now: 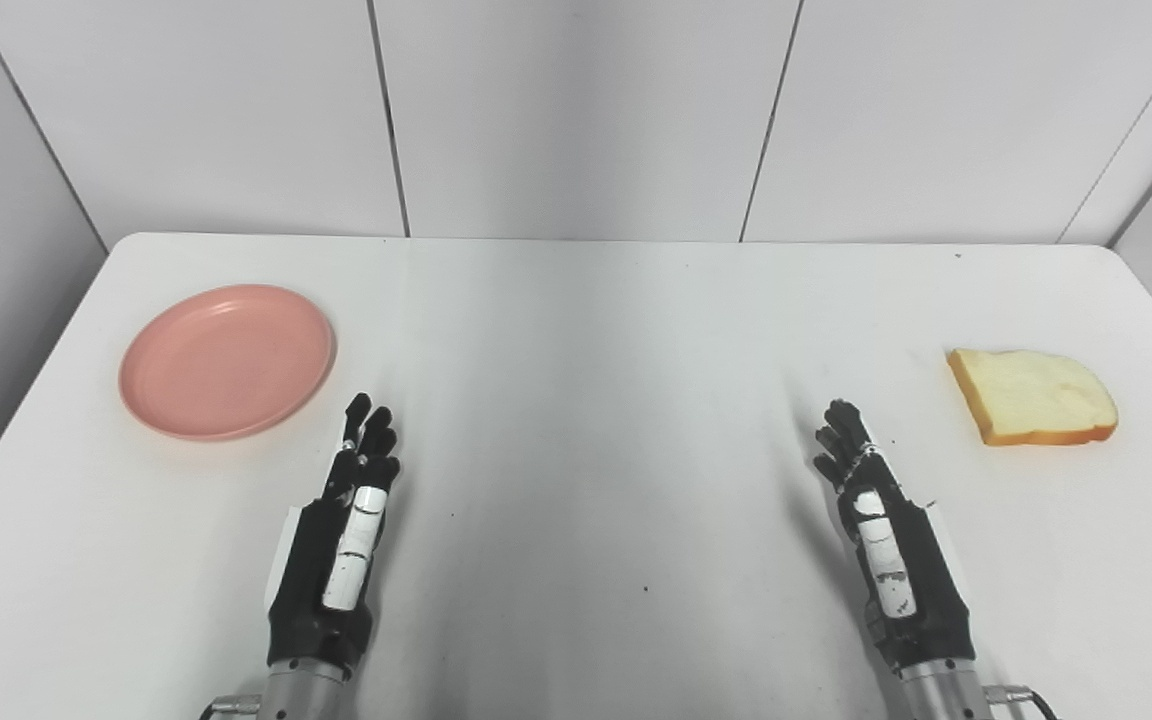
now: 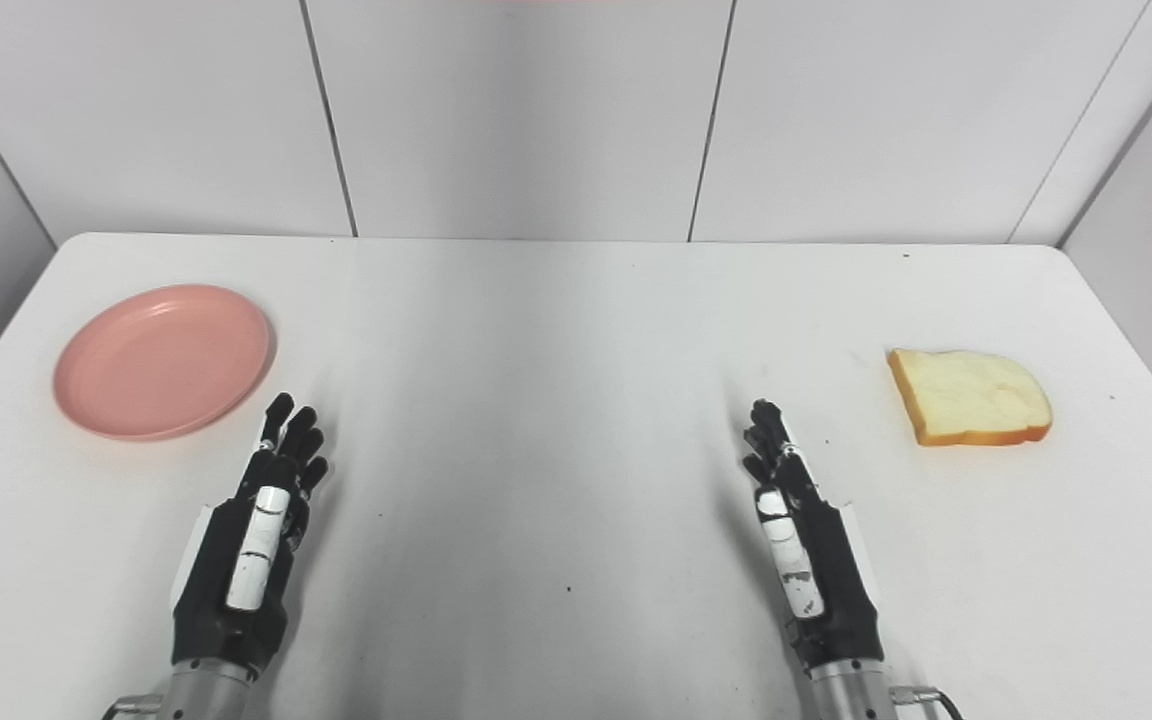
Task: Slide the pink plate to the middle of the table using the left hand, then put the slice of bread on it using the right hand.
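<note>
Nearest, the left hand (image 1: 346, 530) and right hand (image 1: 886, 540) rest over the white table (image 1: 576, 400), fingers extended, holding nothing. Beyond the left hand lies the pink plate (image 1: 226, 360); beyond the right, the bread slice (image 1: 1033, 396).

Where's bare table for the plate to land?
The wide middle strip between the left hand and right hand is bare. The pink plate fills far left; the bread slice sits far right.
</note>
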`<state>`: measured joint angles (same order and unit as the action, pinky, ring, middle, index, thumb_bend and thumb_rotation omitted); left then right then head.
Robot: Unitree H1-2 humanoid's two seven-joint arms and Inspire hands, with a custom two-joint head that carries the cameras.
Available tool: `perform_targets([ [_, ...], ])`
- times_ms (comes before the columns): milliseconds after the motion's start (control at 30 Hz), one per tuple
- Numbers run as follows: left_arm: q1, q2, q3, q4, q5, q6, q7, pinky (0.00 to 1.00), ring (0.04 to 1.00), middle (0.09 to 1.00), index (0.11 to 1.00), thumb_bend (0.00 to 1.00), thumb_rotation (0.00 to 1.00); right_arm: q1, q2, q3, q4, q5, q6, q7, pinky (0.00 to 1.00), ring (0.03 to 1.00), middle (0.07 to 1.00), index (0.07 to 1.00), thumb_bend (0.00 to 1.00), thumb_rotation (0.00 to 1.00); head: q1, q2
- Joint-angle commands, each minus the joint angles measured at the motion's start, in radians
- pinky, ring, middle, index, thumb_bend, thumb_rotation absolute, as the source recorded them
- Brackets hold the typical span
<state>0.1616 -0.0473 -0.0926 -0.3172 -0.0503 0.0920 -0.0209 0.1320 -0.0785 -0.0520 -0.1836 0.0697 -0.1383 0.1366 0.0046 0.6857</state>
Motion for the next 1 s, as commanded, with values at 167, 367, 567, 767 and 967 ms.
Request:
perform_targets([
  [167, 0.030, 0.010, -0.004, -0.022, 0.000, -0.011, -0.012, 1.00, 1.000, 1.000, 1.000, 0.74, 0.82, 0.027, -0.004, 0.009, 0.026, 0.005, -0.028, 0.001, 0.96, 0.960, 0.967, 0.943, 0.87, 0.95, 0.011, -0.004],
  [367, 0.025, 0.003, -0.012, -0.001, 0.015, -0.023, -0.008, 1.00, 1.000, 1.000, 1.000, 0.73, 0.82, 0.020, -0.015, 0.003, 0.063, 0.014, -0.063, 0.010, 0.98, 0.963, 0.968, 0.952, 0.87, 0.96, 0.072, -0.037],
  [567, 0.025, -0.021, -0.032, 0.060, 0.043, -0.084, 0.005, 1.00, 1.000, 1.000, 1.000, 0.68, 0.83, 0.015, -0.047, -0.012, 0.141, 0.038, -0.131, 0.028, 0.98, 0.971, 0.972, 0.952, 0.87, 0.96, 0.148, -0.100],
  [767, 0.019, -0.036, -0.055, 0.115, 0.084, -0.152, 0.024, 1.00, 1.000, 1.000, 1.000, 0.61, 0.86, 0.004, -0.074, -0.020, 0.216, 0.065, -0.191, 0.048, 0.98, 0.976, 0.976, 0.960, 0.85, 0.97, 0.194, -0.149],
  [967, 0.013, -0.055, -0.069, 0.152, 0.100, -0.183, 0.043, 1.00, 1.000, 1.000, 1.000, 0.55, 0.86, -0.006, -0.088, -0.031, 0.273, 0.087, -0.230, 0.063, 0.99, 0.977, 0.972, 0.956, 0.84, 0.97, 0.237, -0.193],
])
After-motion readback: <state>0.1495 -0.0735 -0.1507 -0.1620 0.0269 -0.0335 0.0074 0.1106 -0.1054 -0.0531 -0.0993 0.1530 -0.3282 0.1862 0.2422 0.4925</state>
